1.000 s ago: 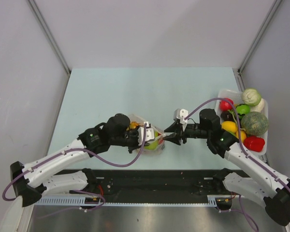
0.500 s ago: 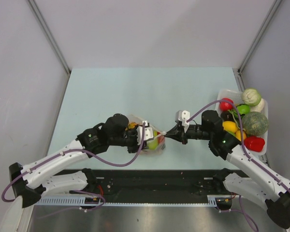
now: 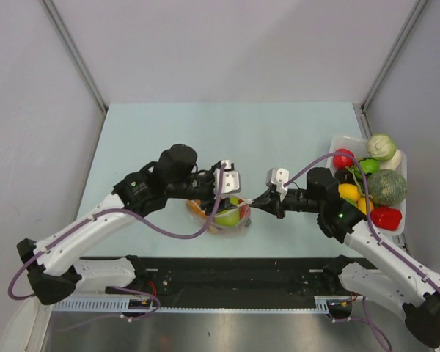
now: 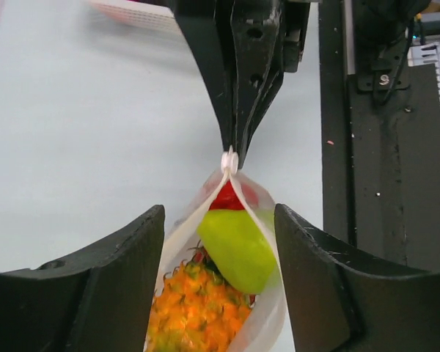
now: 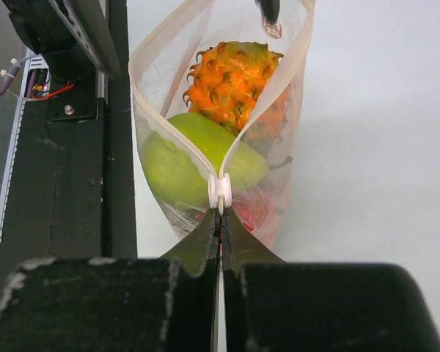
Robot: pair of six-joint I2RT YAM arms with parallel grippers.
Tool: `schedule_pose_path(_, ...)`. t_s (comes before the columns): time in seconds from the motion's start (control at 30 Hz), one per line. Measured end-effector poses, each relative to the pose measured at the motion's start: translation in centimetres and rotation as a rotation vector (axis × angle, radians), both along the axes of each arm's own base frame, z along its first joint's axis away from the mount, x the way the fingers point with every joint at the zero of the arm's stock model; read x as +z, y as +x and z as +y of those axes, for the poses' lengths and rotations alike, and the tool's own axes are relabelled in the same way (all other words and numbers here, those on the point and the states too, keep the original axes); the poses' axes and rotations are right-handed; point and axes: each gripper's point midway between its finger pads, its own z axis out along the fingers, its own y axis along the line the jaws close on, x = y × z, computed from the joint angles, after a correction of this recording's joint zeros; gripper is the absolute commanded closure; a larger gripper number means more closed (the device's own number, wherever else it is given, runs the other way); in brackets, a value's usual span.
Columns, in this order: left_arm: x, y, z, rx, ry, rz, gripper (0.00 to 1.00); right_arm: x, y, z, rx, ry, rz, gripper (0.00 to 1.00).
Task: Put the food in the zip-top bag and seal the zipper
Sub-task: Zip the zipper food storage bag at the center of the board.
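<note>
The zip-top bag lies between the two arms with its mouth spread wide. Inside it sits food: an orange spiky piece, a green fruit and a red piece. My right gripper is shut on the zipper at its end, just behind a white slider. In the top view the right gripper meets the bag's right corner. My left gripper is open, its fingers astride the bag and apart from it. From above, the left gripper hovers over the bag.
A white tray at the right table edge holds more toy food: a red piece, a pale green cabbage, a netted melon, a yellow fruit and a red pepper. A black rail runs along the near edge.
My left gripper has let go of the bag, opened and lifted up and back above it. My right gripper has closed on the zipper's end.
</note>
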Motion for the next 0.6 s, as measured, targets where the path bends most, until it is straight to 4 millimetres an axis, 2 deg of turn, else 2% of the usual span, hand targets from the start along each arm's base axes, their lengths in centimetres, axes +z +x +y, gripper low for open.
schedule_pose_path(0.13, -0.5, 0.4, -2.2, -0.051, 0.03, 0.053, 0.45, 0.1, 0.0, 0.0, -0.002, 0.002, -0.003, 1.0)
schedule_pose_path(0.2, -1.6, 0.6, -3.0, -0.069, 0.053, 0.077, 0.47, 0.1, 0.0, -0.1, -0.003, 0.002, -0.005, 1.0)
schedule_pose_path(0.37, -3.3, 0.2, -3.7, -0.095, 0.094, 0.119, 0.51, 0.2, 0.1, -0.1, -0.01, 0.002, -0.007, 1.0)
schedule_pose_path(0.5, -3.5, -0.1, -4.0, -0.109, 0.094, 0.124, 0.54, 0.2, 0.0, -0.1, -0.01, 0.003, -0.008, 1.0)
schedule_pose_path(0.6, -3.4, -0.2, -4.2, -0.11, 0.083, 0.124, 0.6, 0.2, 0.0, -0.1, -0.01, 0.003, -0.009, 1.0)
